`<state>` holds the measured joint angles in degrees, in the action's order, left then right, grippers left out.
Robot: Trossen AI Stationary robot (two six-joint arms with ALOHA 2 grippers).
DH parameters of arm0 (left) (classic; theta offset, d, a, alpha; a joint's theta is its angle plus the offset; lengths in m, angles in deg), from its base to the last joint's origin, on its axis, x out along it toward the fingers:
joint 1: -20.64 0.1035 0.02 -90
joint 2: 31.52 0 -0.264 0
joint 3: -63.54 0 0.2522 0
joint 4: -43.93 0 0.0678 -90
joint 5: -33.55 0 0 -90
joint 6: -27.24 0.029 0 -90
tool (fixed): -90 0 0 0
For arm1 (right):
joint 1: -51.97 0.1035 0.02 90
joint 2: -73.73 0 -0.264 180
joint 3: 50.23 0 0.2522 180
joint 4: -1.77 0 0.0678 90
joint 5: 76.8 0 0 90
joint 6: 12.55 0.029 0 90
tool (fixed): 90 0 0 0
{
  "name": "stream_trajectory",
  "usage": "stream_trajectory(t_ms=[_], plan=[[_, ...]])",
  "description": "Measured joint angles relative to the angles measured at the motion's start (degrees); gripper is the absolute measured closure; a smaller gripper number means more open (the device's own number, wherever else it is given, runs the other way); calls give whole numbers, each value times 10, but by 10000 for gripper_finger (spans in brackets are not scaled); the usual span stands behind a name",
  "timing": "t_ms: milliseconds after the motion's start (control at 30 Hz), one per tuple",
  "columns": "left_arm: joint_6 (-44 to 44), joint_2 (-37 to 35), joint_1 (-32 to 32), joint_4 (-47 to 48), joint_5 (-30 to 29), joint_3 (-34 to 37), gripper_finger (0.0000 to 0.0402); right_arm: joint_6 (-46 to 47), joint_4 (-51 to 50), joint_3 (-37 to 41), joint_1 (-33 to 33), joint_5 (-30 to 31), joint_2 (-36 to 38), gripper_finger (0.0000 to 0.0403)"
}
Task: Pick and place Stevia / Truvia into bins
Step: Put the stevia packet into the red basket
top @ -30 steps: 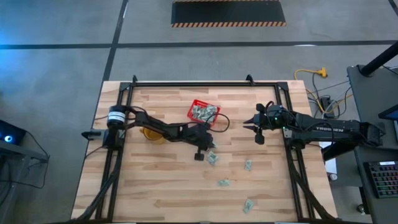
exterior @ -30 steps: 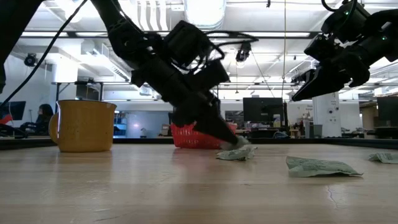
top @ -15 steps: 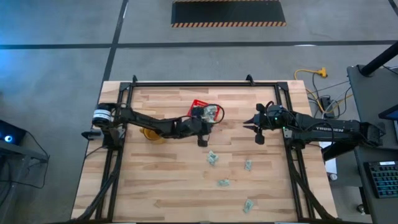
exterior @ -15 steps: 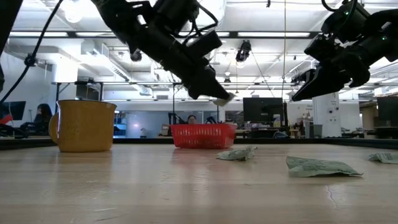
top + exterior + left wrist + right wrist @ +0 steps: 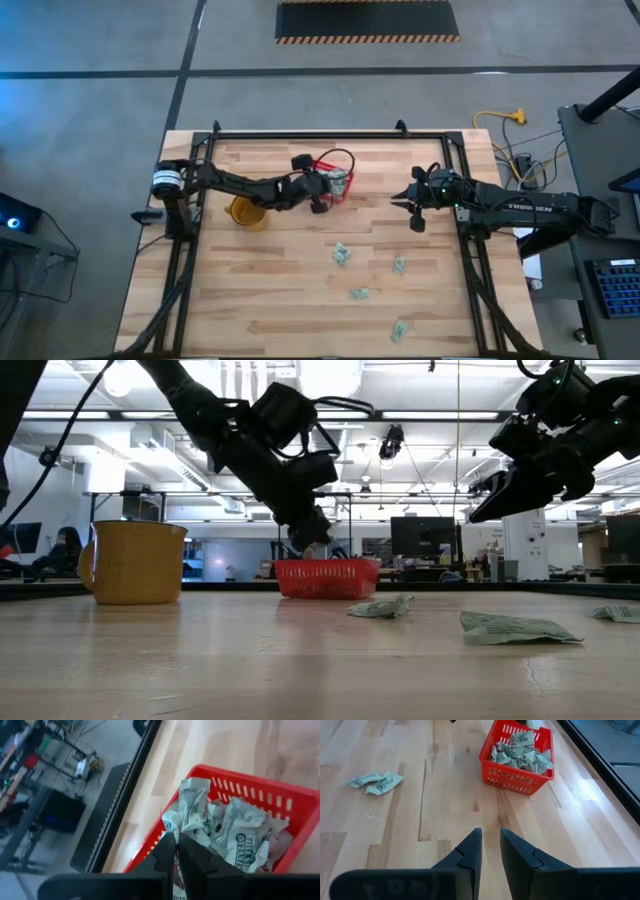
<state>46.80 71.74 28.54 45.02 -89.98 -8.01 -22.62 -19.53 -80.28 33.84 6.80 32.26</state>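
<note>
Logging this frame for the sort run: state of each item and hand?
red basket: upright on the table, heaped with sachets.
loose sachets: four spots on the wood, outside the basket.
yellow mug: upright, untouched.
left hand: over the basket, shut on a sachet.
right hand: raised off the table, slightly open, empty.

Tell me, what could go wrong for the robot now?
The left gripper holds a sachet above the red basket, which is already heaped. Dropped there, it might slide off the pile and over the rim. The gripper also hangs close to the basket wall and could nudge it. Four sachets still wait on the table.
</note>
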Motion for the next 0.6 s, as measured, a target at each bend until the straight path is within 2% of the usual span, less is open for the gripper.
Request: stream_trajectory(t_ms=[133,333,600], plan=[[-26,0,3,0,-8,1,385,0,1,0,0,0,0,342],[-27,0,1,3,-9,1,323,19,2,6,0,-3,0,344],[-43,-1,-9,40,-9,0,245,49,41,25,0,-145,0,331]])
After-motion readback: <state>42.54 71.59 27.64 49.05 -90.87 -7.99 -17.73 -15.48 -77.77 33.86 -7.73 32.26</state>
